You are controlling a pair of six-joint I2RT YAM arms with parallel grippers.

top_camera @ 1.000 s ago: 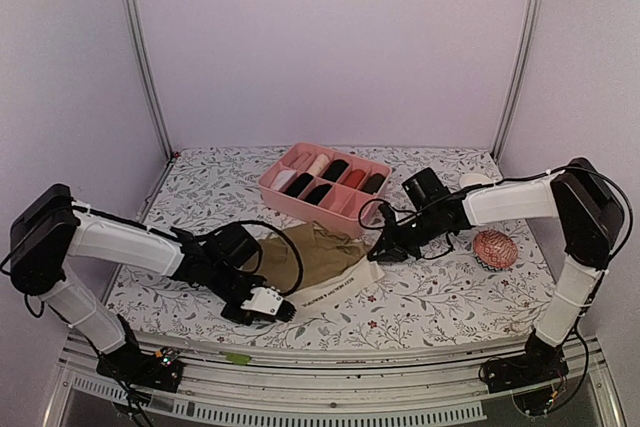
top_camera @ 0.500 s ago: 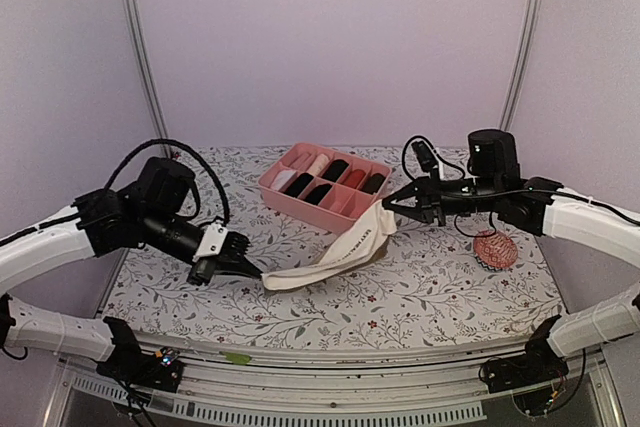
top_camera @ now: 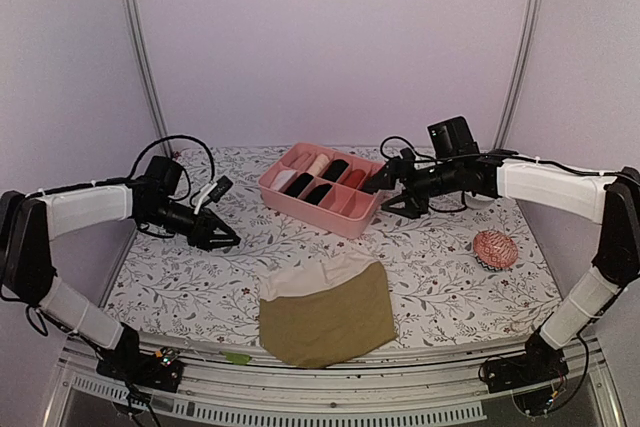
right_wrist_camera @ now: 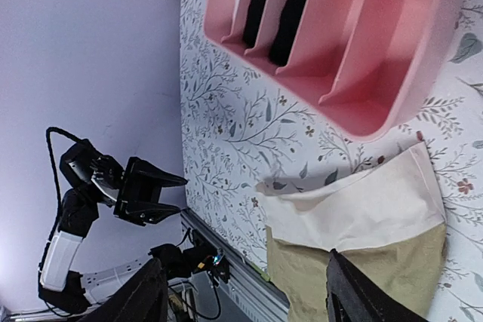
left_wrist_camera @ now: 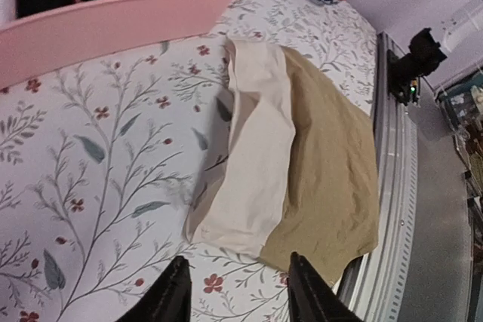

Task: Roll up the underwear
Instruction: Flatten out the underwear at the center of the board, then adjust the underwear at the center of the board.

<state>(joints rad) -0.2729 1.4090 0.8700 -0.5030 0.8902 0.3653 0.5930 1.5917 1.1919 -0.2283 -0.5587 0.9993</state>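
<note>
Overhead and wrist views of the two-arm rig above a floral-print surface (top_camera: 450, 292).

The olive-brown underwear (top_camera: 330, 319) lies flat and unrolled at the near middle of the surface, close to its front edge and free of both arms. Its cream waistband (top_camera: 312, 277) forms the far edge of the garment and faces the pink divided box (top_camera: 318, 209). A strip of bare surface separates the waistband from the box. In the left wrist view the waistband is a pale panel beside the olive body, with one olive corner reaching the metal rail at the surface edge.

The left tool (top_camera: 228, 243) hangs over the left part of the surface, well apart from the garment. Its fingers (left_wrist_camera: 178, 295) stand spread, with nothing between them.

The right tool (top_camera: 378, 199) hangs just beside the right end of the pink box. Its fingers (right_wrist_camera: 147, 298) are set wide and hold nothing.

Black fabric rolls (top_camera: 335, 169) sit in several compartments of the box, among paler and reddish rolls. At least one near compartment shows only its pink floor.

A red-and-white patterned ball (top_camera: 495, 249) rests on the right of the surface, apart from the garment and the box.
</note>
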